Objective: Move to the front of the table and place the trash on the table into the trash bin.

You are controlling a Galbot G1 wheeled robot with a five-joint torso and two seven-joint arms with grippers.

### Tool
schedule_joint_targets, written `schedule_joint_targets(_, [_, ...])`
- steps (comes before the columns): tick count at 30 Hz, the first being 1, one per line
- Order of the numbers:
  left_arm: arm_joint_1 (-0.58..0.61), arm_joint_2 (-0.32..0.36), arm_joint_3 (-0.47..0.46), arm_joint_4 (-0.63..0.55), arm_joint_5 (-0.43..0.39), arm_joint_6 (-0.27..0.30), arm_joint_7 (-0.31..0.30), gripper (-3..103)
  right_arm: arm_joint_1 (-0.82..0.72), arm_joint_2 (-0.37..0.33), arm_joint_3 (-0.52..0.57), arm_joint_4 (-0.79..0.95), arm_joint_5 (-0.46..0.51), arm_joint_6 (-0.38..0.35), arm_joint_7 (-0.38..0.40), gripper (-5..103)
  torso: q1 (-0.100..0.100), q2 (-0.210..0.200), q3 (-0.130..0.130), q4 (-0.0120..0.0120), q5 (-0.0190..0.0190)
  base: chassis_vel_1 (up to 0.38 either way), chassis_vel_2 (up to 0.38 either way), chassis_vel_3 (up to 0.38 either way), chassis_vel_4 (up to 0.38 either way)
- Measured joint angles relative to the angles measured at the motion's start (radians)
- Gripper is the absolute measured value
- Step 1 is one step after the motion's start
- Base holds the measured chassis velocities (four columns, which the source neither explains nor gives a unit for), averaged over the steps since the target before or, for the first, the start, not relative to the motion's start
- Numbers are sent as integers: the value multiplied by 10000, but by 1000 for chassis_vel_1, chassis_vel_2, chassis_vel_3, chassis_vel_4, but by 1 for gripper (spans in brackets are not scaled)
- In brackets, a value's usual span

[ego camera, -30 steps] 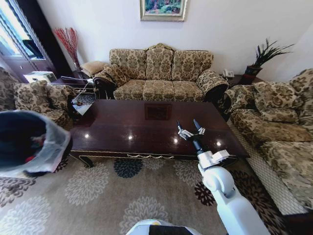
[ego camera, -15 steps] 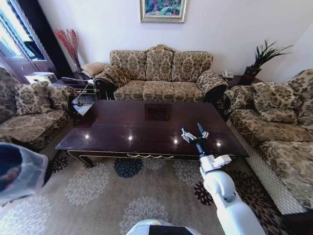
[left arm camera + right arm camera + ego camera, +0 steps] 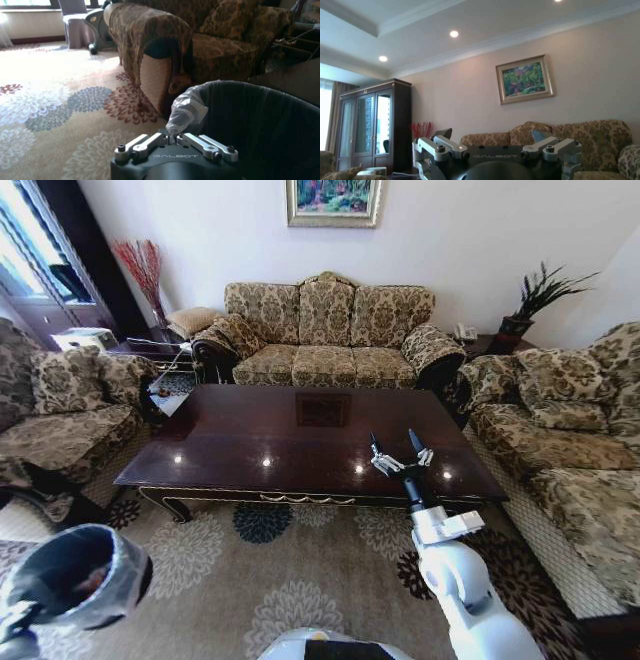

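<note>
Head view: the surface (image 3: 300, 430), a long dark glossy coffee table with gold trim on its front edge, sits mid-room on the floral carpet (image 3: 220, 565). Its top looks bare apart from light spots and a reflected picture frame; no litter can be made out on it.

Right end effector (image 3: 398, 448) is raised over the near right part of the surface, fingers spread apart and pointing up, nothing between them. Right wrist view confirms: both finger assemblies (image 3: 440, 147) stand wide apart, aimed at the far wall and a framed painting (image 3: 525, 79).

Left end effector (image 3: 172, 139) is clenched on the pale plastic liner at the rim of the trash bin (image 3: 250, 123), fingertips pinched together on a twist of it. The bin's dark ribbed inside lies right beside the end effector.

Head view puts the trash bin (image 3: 75, 575) low at the robot's left, off the surface, over the carpet near an armchair (image 3: 60, 420). Something small and reddish lies inside it.
</note>
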Motion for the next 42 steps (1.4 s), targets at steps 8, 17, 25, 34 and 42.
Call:
schedule_joint_targets(8, [-708, 198, 1237, 1643, -272, -4, 140, 3, -576, 60, -343, 220, -360, 204, -267, 100, 0, 0, 0, -2, -5, 0, 0, 0, 0])
schedule_joint_targets(17, [-1522, 371, 2333, 3447, 16, -293, 298, 3, -873, 482, -235, -99, -591, 558, -372, 100, 0, 0, 0, 0, -3, 0, 0, 0, 0])
schedule_joint_targets(25, [-1817, 325, 2767, 4064, 617, -743, 1297, 3, -1026, 379, -259, -16, -614, 643, -221, 100, 0, 0, 0, 0, -4, 0, 0, 0, 0])
schedule_joint_targets(34, [-2038, 290, 2931, 4623, 1639, -1779, 2413, 3, -1469, 329, -264, 81, -815, 561, -152, 100, 0, 0, 1, -1, -2, 0, 0, 0, 0])
schedule_joint_targets(42, [-2130, 259, 3133, 4672, 1932, -1772, 2445, 3, -1711, 333, -227, 296, -853, 542, -75, 100, -38, -79, -40, -1, -4, 0, 0, 0, 0])
